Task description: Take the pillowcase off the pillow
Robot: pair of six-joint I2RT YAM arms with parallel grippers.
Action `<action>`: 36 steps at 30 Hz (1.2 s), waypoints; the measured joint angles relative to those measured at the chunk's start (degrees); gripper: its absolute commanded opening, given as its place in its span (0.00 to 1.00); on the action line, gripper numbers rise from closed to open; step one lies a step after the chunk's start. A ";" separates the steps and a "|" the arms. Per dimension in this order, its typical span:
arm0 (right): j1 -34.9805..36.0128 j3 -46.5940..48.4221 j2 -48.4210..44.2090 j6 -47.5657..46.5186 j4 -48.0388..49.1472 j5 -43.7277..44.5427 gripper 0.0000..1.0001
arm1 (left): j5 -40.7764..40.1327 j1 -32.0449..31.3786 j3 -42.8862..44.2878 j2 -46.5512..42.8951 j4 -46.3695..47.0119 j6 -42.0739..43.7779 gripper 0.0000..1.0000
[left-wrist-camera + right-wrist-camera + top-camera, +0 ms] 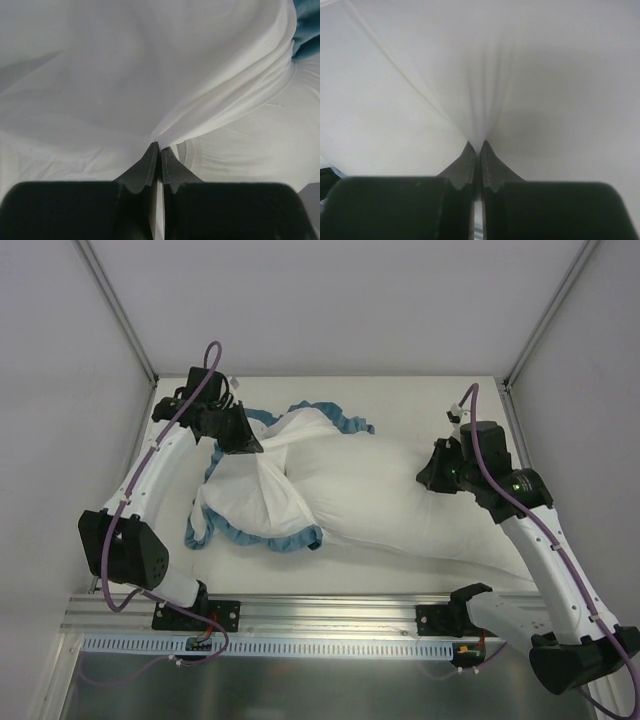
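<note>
The pillowcase (pixel 250 502) lies bunched at the left, its white inside turned out, with the teal ruffle (pixel 262 538) along its near and far edges. The plump white pillow (pixel 370 490) stretches out of it toward the right. My left gripper (pixel 248 445) is shut on a fold of the pillowcase's white cloth (pixel 210 115) near the cover's middle; the cloth fans out from the gripper (pixel 160 146), and a bit of the teal ruffle (pixel 306 30) shows at the upper right. My right gripper (pixel 424 478) is shut on a pinch of the pillow's white fabric (pixel 485 100), which puckers at the gripper (pixel 479 145).
The white table (pixel 400 395) is boxed in by pale walls at the back and both sides. A metal rail (pixel 330 615) with the arm bases runs along the near edge. The left arm (pixel 150 490) curves along the table's left side.
</note>
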 measured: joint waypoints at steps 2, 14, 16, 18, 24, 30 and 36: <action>-1.64 -0.55 -0.20 0.46 0.11 -1.49 0.01 | 3.74 3.37 -1.31 0.50 -0.02 -0.11 0.00; -10.45 -2.82 -7.72 -1.03 -6.97 6.01 0.01 | 1.44 13.38 -8.07 4.22 1.25 1.22 0.00; -10.64 -2.82 -8.94 -1.70 -8.61 8.39 0.01 | -1.42 15.21 -8.07 4.20 2.01 1.81 0.00; -10.82 -2.82 -9.73 -2.12 -9.70 9.77 0.01 | -3.21 16.00 -8.07 4.20 2.47 2.32 0.00; -9.75 -1.29 -9.81 -4.33 -11.15 5.57 0.37 | -3.85 15.12 -8.07 4.15 3.30 3.02 0.00; 13.00 4.87 -6.40 -5.99 -9.88 5.81 0.99 | -4.96 7.08 -9.20 4.07 5.07 3.02 0.00; 37.07 12.37 8.20 -7.19 -9.29 16.87 0.96 | -5.51 -1.27 -11.21 4.63 7.76 0.72 0.00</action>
